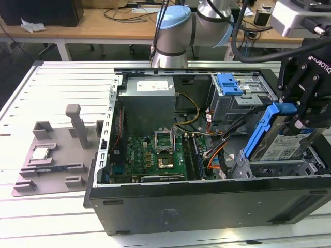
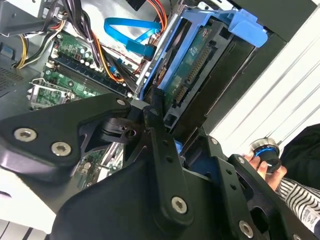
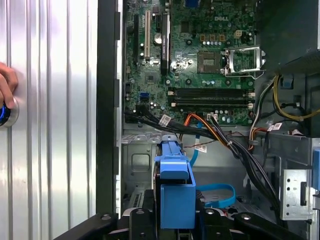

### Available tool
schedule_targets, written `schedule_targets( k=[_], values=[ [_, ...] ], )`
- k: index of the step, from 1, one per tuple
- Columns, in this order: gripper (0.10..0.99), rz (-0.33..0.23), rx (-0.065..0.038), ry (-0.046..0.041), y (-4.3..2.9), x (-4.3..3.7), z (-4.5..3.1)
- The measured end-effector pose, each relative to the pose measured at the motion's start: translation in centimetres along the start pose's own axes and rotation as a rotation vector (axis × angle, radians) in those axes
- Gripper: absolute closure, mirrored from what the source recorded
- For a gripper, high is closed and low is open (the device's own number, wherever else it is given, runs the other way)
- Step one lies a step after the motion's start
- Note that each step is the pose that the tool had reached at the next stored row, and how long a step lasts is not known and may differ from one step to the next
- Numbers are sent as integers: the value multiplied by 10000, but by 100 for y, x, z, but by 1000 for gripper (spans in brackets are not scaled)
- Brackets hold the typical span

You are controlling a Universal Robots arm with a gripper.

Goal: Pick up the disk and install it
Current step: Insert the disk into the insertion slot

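The disk point(image 1: 286, 145) is a silver drive with a white-and-blue label in a blue carrier frame point(image 1: 261, 130). It stands tilted at the exterior view's right, with its lower end down in the metal drive cage point(image 1: 269, 168) of the open computer case point(image 1: 207, 206). My gripper point(image 1: 306, 114) is above it, shut on its upper end. In the first wrist view the blue carrier point(image 3: 175, 182) sits between my black fingers point(image 3: 137, 220). In the second wrist view the disk point(image 2: 192, 70) shows its green board side beyond the gripper point(image 2: 172, 127).
The case holds the motherboard point(image 1: 155, 152), a grey power supply point(image 1: 150, 98) and loose cables point(image 1: 217, 142). A bare blue bracket point(image 1: 230, 82) lies in the upper bay. A grey fixture point(image 1: 57, 155) lies at the exterior view's left. A person's hand point(image 3: 6, 85) rests by a blue button.
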State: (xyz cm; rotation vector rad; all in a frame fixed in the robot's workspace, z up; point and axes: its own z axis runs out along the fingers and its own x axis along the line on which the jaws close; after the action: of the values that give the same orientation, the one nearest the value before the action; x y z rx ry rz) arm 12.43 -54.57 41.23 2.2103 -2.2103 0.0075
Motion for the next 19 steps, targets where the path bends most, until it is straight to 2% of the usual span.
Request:
schedule_targets(
  k=[4, 8, 11, 13, 15, 16, 19],
  values=[
    [722, 0, 0, 1, -1, -1, 70],
    [722, 0, 1, 18, -2, -3, 226],
    [722, 0, -1, -33, -2, -3, 255],
    [714, -2, -1, 6, -2, -4, 238],
    [714, 0, 1, 3, -2, -3, 240],
    [651, 1, 0, -2, -2, -3, 242],
    [651, 0, 0, 0, -2, -3, 242]
  ],
)
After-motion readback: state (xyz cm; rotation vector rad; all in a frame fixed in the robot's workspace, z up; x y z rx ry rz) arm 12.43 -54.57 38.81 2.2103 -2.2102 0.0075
